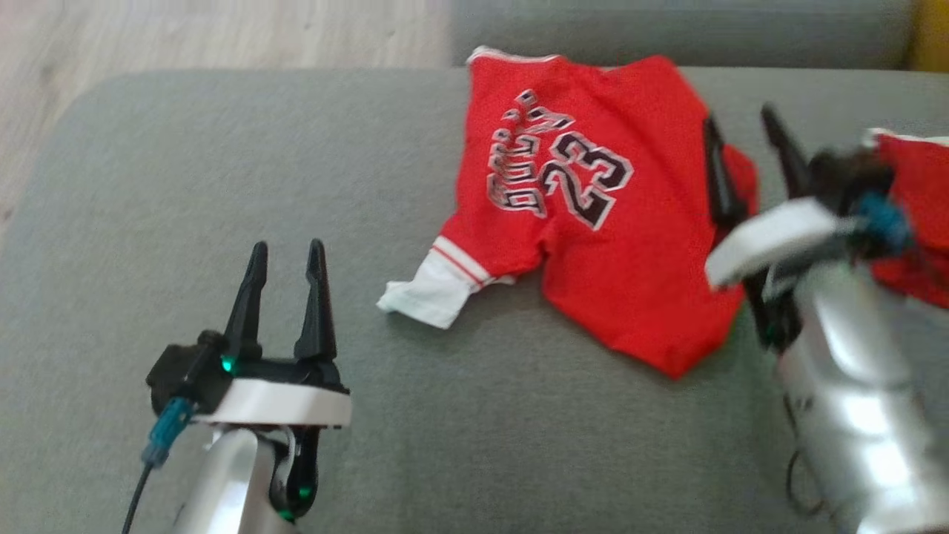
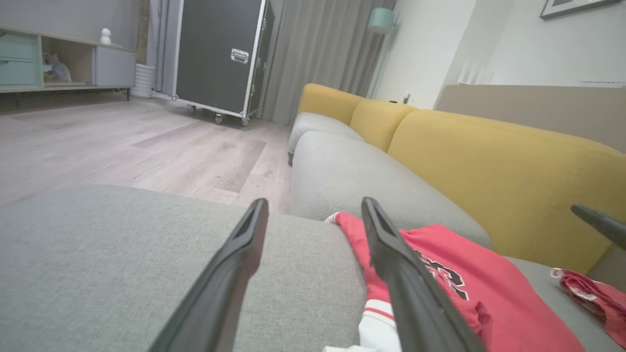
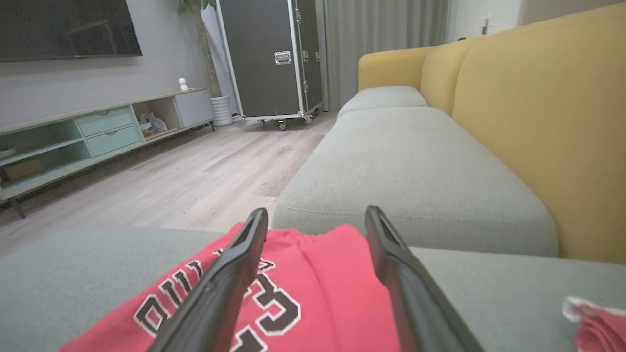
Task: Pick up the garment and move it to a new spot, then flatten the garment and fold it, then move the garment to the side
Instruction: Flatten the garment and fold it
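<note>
The garment (image 1: 593, 222) is a red jersey with a black and white "23" and a white sleeve, lying crumpled on the grey cushion (image 1: 222, 170). My left gripper (image 1: 288, 248) stands open, well to the left of the jersey, with nothing between its fingers. In the left wrist view the garment (image 2: 464, 288) lies to the right of the left gripper (image 2: 313, 205). My right gripper (image 1: 740, 119) is open over the jersey's right edge. In the right wrist view the right gripper (image 3: 315, 212) has its fingers spread above the garment (image 3: 318, 293), holding nothing.
A second red cloth (image 1: 919, 215) lies at the far right, behind my right wrist. Yellow backrests (image 3: 538, 122) rise along the right side of the sofa. Wooden floor (image 2: 146, 142) lies beyond the cushion's far edge, with a black wheeled case (image 2: 220, 54) further off.
</note>
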### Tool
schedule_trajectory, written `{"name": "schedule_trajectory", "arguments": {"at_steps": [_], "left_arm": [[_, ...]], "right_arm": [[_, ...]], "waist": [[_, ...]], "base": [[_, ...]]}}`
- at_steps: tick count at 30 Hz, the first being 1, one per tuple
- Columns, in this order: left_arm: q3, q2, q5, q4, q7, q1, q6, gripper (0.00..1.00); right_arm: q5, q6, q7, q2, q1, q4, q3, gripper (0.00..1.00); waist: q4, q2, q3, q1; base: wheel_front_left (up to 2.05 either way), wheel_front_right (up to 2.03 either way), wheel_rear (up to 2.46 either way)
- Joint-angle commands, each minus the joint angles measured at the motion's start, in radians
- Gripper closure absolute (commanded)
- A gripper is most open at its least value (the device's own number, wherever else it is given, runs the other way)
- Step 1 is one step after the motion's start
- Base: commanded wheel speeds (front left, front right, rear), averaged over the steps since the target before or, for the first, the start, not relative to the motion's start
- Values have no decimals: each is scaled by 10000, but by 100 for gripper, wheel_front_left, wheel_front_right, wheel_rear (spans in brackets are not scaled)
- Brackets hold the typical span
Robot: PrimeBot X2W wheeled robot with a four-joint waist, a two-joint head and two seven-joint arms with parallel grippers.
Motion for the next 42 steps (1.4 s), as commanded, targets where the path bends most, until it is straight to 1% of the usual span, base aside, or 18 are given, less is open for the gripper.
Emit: {"name": "schedule_trajectory", "arguments": {"at_steps": [1,6,9,11,15,21,24,27,28,34,39,42], "left_arm": [[461,87,101,-313,-65,-95,-53,0],[725,87,192,-413,-65,282,-94,0],[785,87,224,-462,-65,440,-113,0],[777,87,240,-471,-65,488,-127,0],[770,87,300,-468,-65,501,-157,0],[672,87,367,-446,-65,335,-206,0],[604,87,391,-385,-65,245,-230,0],[494,87,400,-328,-65,180,-248,0],[494,87,400,-328,-65,180,-248,0],[285,87,383,-240,-65,54,-272,0],[200,87,378,-193,-65,17,-284,0],[190,87,379,-181,-65,21,-288,0]], "right_arm": [[-252,-9,-105,285,402,-679,-183,0],[-678,-9,-106,780,2440,-1968,-1100,0],[-807,-9,-106,850,3384,-2485,-1216,0],[-470,-9,-106,857,3790,-2711,-1106,0],[-174,-9,-106,860,4082,-2988,-1010,0],[-95,-9,65,862,3876,-2983,-1048,0],[287,-9,451,862,3619,-2626,-1125,0],[793,-9,917,863,3243,-2009,-1129,0],[793,-9,917,863,3243,-2009,-1129,0],[1374,-9,1788,863,2453,-218,-1212,0],[1597,-9,2075,863,1890,1149,-903,0],[1706,-9,1976,863,1613,1664,-523,0]], "waist": [[-565,-1,-492,2],[-939,-1,-699,2],[-1068,-1,-708,2],[-1108,-1,-686,2],[-1141,-1,-610,2],[-1001,-1,-376,2],[-873,-1,-254,2],[-714,-1,-133,2],[-714,-1,-133,2],[-339,-1,22,2],[-107,-1,51,2],[-24,-1,58,2]], "base": [[0,0,0],[0,0,0],[0,0,0],[0,0,0],[0,0,0],[0,0,0],[0,0,0],[0,0,0],[0,0,0],[0,0,0],[0,0,0],[0,0,0]]}}
